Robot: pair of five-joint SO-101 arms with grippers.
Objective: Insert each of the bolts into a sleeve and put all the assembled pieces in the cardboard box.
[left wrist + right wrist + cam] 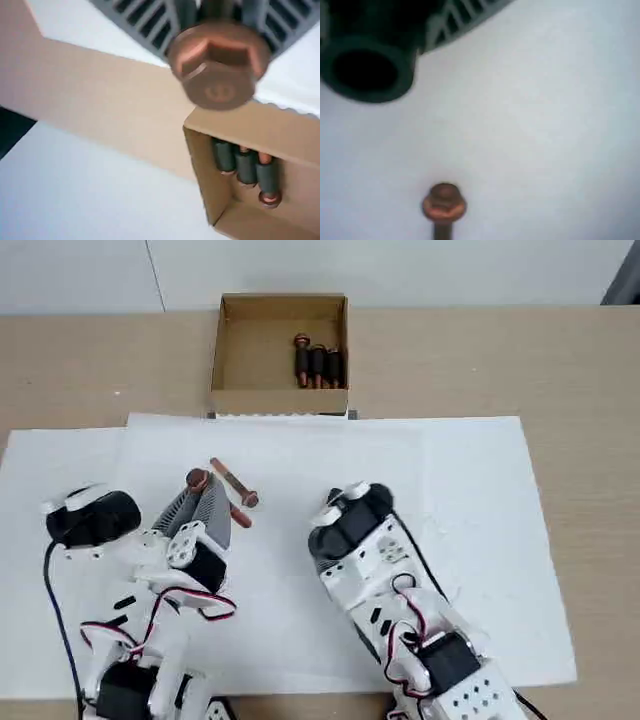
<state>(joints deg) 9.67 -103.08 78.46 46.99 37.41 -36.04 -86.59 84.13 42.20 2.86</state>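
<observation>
Cardboard box (255, 355) sitting on the bench (580, 370), well ahead of both sets of fingers, at the far edge of a white paper sheet (450, 540). Both arms resting low over the sheet, side by side.

Three assembled pieces (318, 365) lying together inside the box, against the wall on the right fingers' side. They are also showing past the left fingers in the left wrist view.

Left fingers (182, 508) closing on a bolt (197, 478). Its hex head is sticking out beyond the fingertips and its shank is hidden between them.

Right fingers (460, 20) carrying a dark sleeve (367, 70), its open bore facing the wrist camera.

Loose bolt (232, 482) lying on the sheet just beside the left fingers, between them and the right fingers, tilted. Second loose bolt (241, 518) lying just below it, partly hidden behind the left fingers.
</observation>
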